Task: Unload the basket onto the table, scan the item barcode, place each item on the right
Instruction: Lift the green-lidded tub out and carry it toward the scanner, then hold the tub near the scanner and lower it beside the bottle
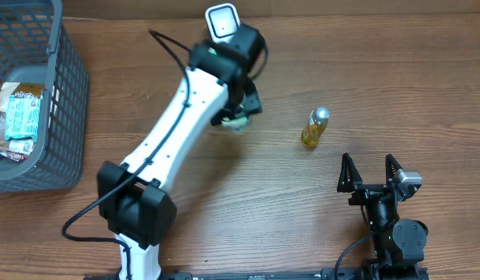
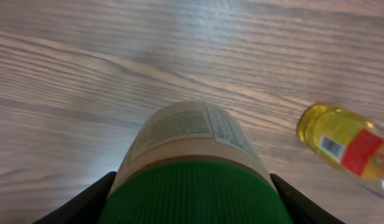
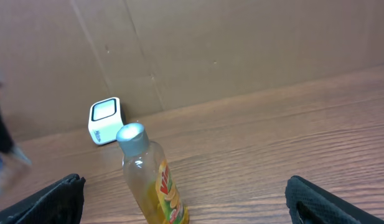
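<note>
While the two arms are rising from the near edge of the table (image 1: 247, 214), the right claw (image 1: 369, 162) is sitting nearest, at the near right. Its fingers are spreading as wide as they go and are gripping nothing, with only bare wood showing between them. Just beyond it, a little to the left, a small bottle (image 1: 314, 129) of yellow liquid with a silver cap and a red and yellow label is standing upright on the table, apart from both claws.

Further in, the white left arm is reaching diagonally from the near left toward the far middle. The left claw (image 1: 238, 117) is closing partway on a jar (image 2: 190, 140), and from its wrist view the dark fingers (image 2: 86, 205) are pressing on either side of the ribbed green lid. The jar's beige printed label is pointing away from the claw, over the table. The jar is hanging clear above the wood.

Beyond the left claw, at the far edge, a small white cube scanner (image 1: 222, 22) is resting in front of a cardboard wall (image 3: 241, 50). Off at the far left, a grey mesh basket (image 1: 68, 93) is holding some packets (image 1: 22, 113).
</note>
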